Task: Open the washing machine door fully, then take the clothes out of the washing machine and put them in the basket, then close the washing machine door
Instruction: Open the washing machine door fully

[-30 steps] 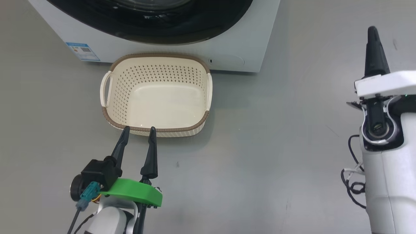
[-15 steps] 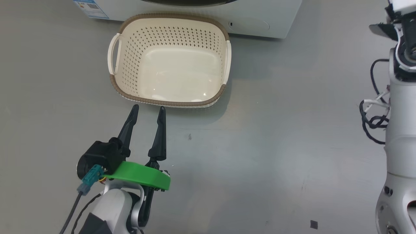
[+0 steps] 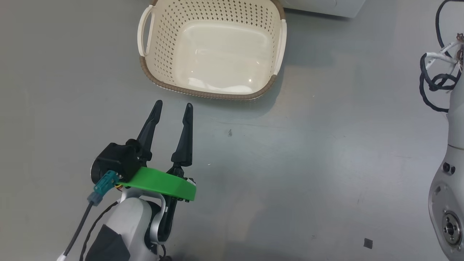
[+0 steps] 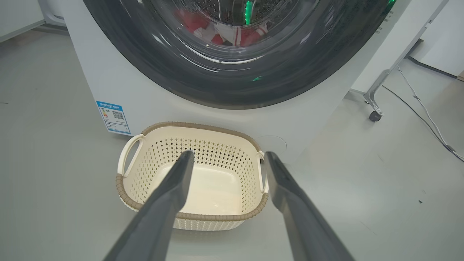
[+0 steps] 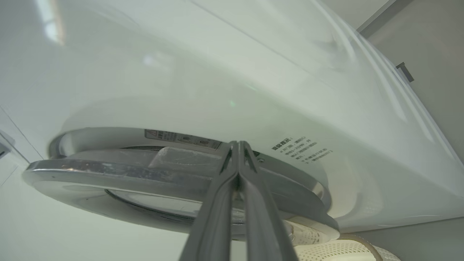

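The left gripper (image 3: 173,104) hovers above the grey floor (image 3: 290,163) with its two dark fingers spread apart and nothing between them, pointing at the near rim of the basket (image 3: 203,95) and just short of it. The right gripper (image 5: 237,143) has its fingers pressed together, empty, with the tips at the silvery edge of the washing machine door (image 5: 108,170); whether they touch it cannot be told.

The left wrist view takes in the washing machine (image 4: 90,72), white, with the washing machine door (image 4: 232,87) as a wide glossy black ring around clear glass. Through the glass lie the clothes (image 4: 192,21), red with white stripes, inside the drum. The basket (image 4: 203,125) stands on the floor just in front of the machine, below the door, cream, perforated, brown-rimmed and empty.

A small blue label (image 4: 113,117) sits at the machine's lower corner and carries a QR code; its print is too small to read. The right wrist view adds a grey warning sticker (image 5: 183,138) behind the door's edge and a few lines of Chinese characters (image 5: 301,148) on the white front, both too small to read.

The head view adds a green bracket (image 3: 159,183) behind the left gripper's fingers.
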`<state>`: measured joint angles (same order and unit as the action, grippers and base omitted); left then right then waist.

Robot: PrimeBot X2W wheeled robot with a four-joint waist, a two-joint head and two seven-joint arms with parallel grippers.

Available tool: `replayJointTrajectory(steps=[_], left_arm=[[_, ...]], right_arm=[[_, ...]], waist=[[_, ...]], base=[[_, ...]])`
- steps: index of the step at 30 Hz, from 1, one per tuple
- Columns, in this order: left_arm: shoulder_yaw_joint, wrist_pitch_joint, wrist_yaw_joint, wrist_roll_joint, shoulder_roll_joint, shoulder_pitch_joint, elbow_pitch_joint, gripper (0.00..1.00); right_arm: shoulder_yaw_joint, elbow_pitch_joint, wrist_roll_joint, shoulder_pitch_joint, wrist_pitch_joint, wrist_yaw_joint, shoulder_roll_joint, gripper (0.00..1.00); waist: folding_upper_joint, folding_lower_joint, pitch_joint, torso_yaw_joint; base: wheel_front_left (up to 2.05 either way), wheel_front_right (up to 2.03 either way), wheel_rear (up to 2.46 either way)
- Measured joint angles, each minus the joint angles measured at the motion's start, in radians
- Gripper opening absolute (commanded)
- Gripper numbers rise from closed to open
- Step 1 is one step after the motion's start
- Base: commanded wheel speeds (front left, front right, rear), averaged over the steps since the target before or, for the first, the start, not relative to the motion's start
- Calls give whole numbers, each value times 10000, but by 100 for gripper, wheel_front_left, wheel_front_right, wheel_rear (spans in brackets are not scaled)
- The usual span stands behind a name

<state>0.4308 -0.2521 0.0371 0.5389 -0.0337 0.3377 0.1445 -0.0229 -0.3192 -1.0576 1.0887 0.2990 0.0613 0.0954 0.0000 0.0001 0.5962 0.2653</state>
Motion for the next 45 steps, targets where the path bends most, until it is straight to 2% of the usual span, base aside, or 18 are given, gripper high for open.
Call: replayJointTrajectory(steps=[9,22,35,45], left_arm=[[35,0,0,330,10,158,-10,100],[186,0,2,418,17,178,40,100],[280,0,2,495,25,223,98,100],[393,0,2,491,27,224,163,100]], right_arm=[[244,-694,105,941,322,27,111,0],[477,-1643,-259,1958,930,40,29,0],[-245,-2629,-1733,2382,1810,297,77,0],[-428,-3060,-2278,2596,2349,385,140,0]], waist=[[0,0,275,359],[0,0,444,508],[0,0,393,642],[0,0,293,636]], base=[[0,0,0],[0,0,0],[0,0,0],[0,0,0]])
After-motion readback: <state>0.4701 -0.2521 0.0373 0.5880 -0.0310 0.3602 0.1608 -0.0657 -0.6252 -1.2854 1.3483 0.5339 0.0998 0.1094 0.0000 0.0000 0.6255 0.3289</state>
